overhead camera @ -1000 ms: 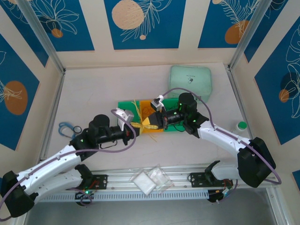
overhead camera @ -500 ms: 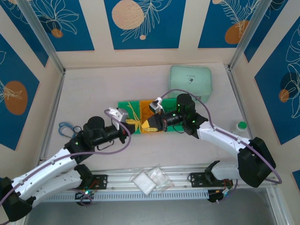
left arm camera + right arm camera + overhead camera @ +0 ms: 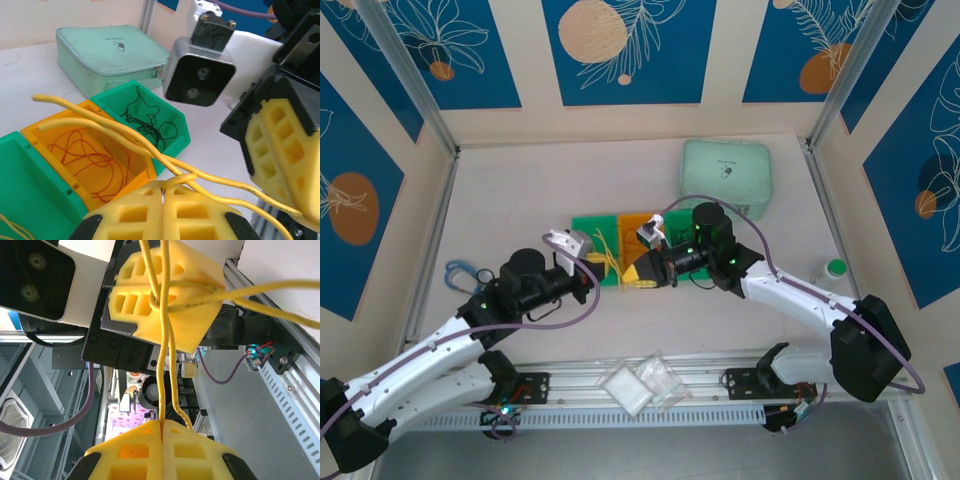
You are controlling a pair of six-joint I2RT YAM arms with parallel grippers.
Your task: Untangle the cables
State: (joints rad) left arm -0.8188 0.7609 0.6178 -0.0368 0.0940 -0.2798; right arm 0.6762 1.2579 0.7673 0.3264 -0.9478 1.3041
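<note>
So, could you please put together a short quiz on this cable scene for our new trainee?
1. True or false: the left gripper is shut on the yellow cables.
2. Which bin holds the black cable? A the orange one; B the green bin nearest the mint-green thing; C neither.
3. Fill in: the mint-green thing at the back is a zipped ____.
Key: 1 true; 2 B; 3 case.

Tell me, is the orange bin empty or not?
Not empty. Thin brown-orange cables lie in loose loops on the floor of the orange bin.
</note>
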